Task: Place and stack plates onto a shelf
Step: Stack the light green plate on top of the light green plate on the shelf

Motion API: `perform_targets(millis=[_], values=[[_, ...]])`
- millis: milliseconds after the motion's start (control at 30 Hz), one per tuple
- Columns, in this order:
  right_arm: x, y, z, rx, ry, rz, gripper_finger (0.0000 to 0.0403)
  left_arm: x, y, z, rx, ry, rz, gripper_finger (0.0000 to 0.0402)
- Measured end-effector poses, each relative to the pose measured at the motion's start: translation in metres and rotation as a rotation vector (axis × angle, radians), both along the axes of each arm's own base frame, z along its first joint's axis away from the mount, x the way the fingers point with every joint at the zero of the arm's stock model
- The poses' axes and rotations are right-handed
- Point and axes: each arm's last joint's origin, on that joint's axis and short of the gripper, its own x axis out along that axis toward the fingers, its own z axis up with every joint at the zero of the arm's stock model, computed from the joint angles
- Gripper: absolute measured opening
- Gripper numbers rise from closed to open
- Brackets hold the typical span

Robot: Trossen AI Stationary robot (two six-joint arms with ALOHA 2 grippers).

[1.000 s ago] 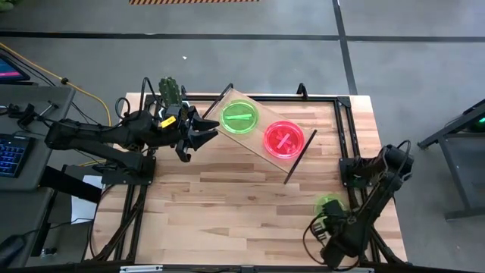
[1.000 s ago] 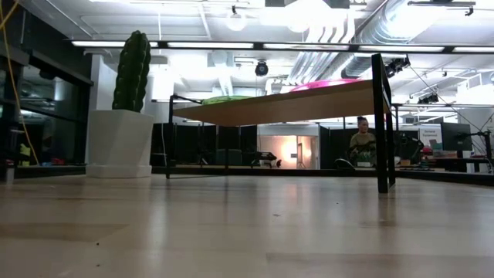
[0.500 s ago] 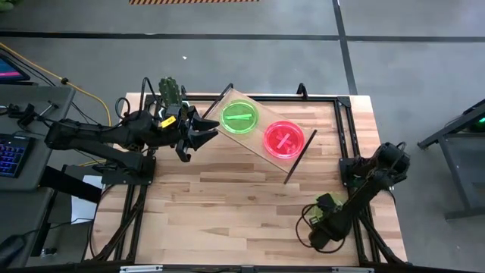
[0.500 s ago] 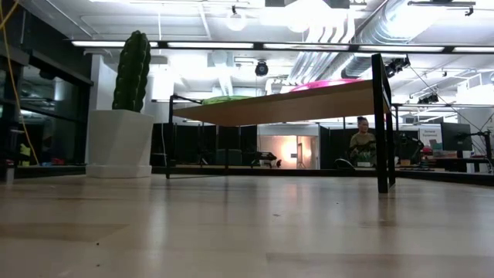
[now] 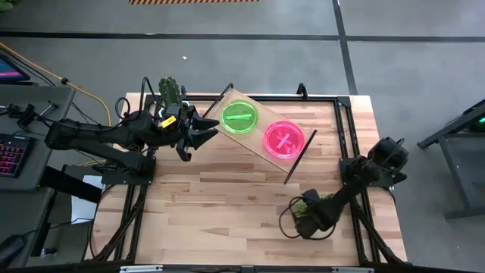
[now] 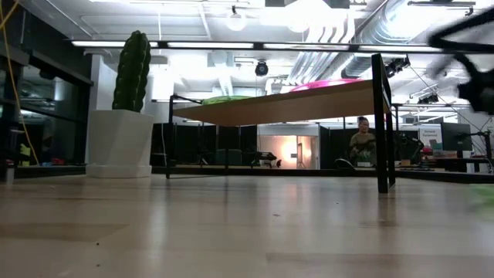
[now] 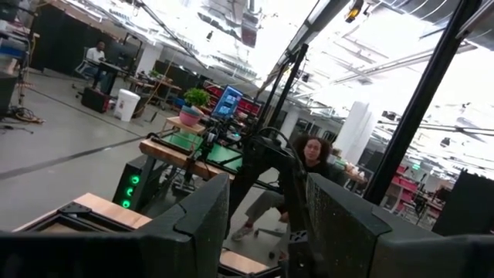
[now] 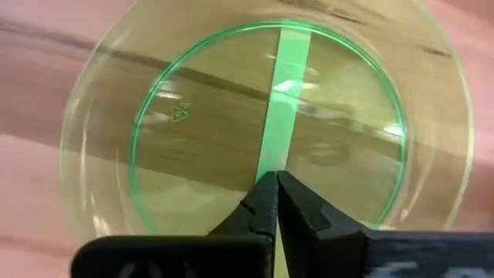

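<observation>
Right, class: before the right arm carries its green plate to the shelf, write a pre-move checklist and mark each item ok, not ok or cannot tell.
1. Right tool shut on the carried green plate, fingers pinching its centre ridge: ok.
2. Plate held level: cannot tell.
3. The shelf shows a green stack and a pink stack to aim at: ok.
4. Left tool is open and hovers at the shelf's end beside the green stack, close to the drop zone: not ok.
5. Table between plate and shelf shows no obstacle: ok.
</observation>
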Motion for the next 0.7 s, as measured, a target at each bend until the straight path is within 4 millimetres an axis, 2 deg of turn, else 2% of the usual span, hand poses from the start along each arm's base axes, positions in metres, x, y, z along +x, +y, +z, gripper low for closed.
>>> perform_targets(millis=[233,433,567,700], values=[[0.035,-0.005,0.010,-0.016,-0.197,0.038,0.0000,0.000,0.000,0.000,0.000,0.001,0.003,0.0165],[0.054,-0.001,0.030,-0.016,-0.282,0.147,0.0000,0.000,0.000,0.000,0.001,0.001,0.003,0.0165],[0.049,0.012,0.044,-0.029,-0.257,0.229,0.0000,0.000,0.000,0.000,0.001,0.001,0.004,0.0165],[0.025,0.023,0.052,-0.065,-0.149,0.239,0.0000,0.000,0.000,0.000,0.001,0.001,0.004,0.0165]])
